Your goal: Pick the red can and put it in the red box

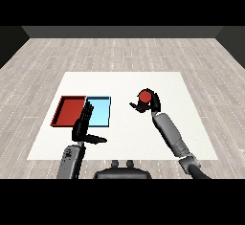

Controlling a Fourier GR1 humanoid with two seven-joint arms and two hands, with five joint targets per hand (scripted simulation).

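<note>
red can in right hand

The right hand is raised with fingers curled (thumb apart), while the left hand hovers straight-fingered.

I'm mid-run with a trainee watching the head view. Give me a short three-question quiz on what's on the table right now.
1. True or false: the red can already lies in the red tray.
2. Which hand is at the can? A) left hand B) right hand
3. Fill in: the light blue tray lies directly to the ____ of the red tray as the view shows it.

Key
1. False: the can is over the table, right of both trays, with the right hand curled round it.
2. B. The left hand, fingers straight, is at the trays' near edge and holds nothing.
3. Right; the two trays lie side by side.
</note>
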